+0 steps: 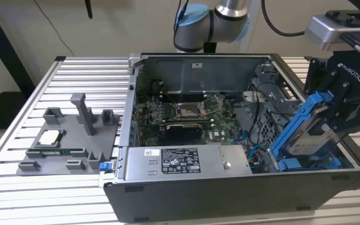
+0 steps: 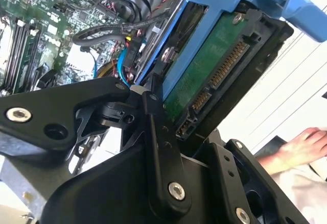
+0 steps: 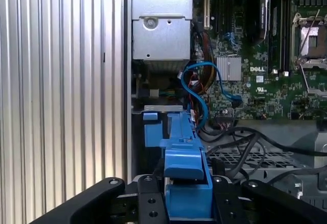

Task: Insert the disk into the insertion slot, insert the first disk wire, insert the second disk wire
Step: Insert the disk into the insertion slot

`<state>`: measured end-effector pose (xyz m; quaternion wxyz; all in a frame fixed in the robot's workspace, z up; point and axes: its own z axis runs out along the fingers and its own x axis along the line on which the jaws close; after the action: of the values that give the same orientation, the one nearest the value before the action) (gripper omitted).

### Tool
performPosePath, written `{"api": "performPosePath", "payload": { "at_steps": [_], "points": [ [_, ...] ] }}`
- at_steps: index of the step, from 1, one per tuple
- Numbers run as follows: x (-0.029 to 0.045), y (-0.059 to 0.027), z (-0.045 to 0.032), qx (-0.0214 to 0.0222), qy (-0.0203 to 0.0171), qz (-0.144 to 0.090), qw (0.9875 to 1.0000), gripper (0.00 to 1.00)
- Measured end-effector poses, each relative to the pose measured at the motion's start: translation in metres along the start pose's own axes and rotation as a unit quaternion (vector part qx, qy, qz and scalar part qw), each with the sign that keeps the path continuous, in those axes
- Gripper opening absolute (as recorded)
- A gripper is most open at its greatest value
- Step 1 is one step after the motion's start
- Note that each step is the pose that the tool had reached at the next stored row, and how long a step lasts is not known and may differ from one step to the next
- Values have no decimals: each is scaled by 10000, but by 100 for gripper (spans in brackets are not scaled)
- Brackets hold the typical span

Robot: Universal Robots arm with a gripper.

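- The disk (image 1: 310, 137) has a bright blue carrier frame, a silver-grey body and a white label. In the second wrist view its underside (image 2: 212, 68) is a green circuit board with golden contacts.
- The gripper (image 1: 337, 123) is matt black, with white lettering on its body.
- The motherboard (image 1: 189, 119) is dark green with black slots, and its processor socket (image 1: 186, 110) is silver.
- The power supply box (image 1: 186, 161) is silver, with a black-and-white label.
- The computer case (image 1: 230, 199) is dark grey.
- The table (image 1: 73, 79) is silver aluminium with a pattern of parallel grooves.
- The fixture plate (image 1: 67, 140) is plain grey.
- One data cable (image 3: 202, 64) is blue, and the cables (image 3: 265, 140) near it are black.
- The robot arm (image 1: 230, 18) is silver with a light blue joint cap.
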<state>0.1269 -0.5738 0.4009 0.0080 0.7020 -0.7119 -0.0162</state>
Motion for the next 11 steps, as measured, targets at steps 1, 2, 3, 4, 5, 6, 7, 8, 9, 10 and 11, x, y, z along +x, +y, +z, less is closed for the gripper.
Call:
{"api": "performPosePath", "payload": {
  "at_steps": [1, 2, 3, 4, 5, 6, 7, 8, 9, 10, 11],
  "points": [
    [0, -1, 17, 1, -1, 0, 10000, 33],
    [0, -1, 35, 1, -3, 0, 10000, 33],
    [0, -2, 54, 2, -4, 0, 10000, 33],
    [0, -3, 71, 2, -3, 0, 10000, 33],
    [1, -3, 90, 2, -4, 0, 10000, 33],
    [1, -4, 108, 2, -4, 0, 10000, 33],
    [1, -4, 126, 2, -4, 0, 10000, 33],
    [1, -5, 145, 2, -5, 0, 10000, 33],
    [1, -5, 163, 2, -4, 0, 10000, 33],
    [2, -6, 182, 2, -4, 0, 10000, 33],
    [2, -7, 198, 2, -4, 0, 10000, 33]
  ]
}}
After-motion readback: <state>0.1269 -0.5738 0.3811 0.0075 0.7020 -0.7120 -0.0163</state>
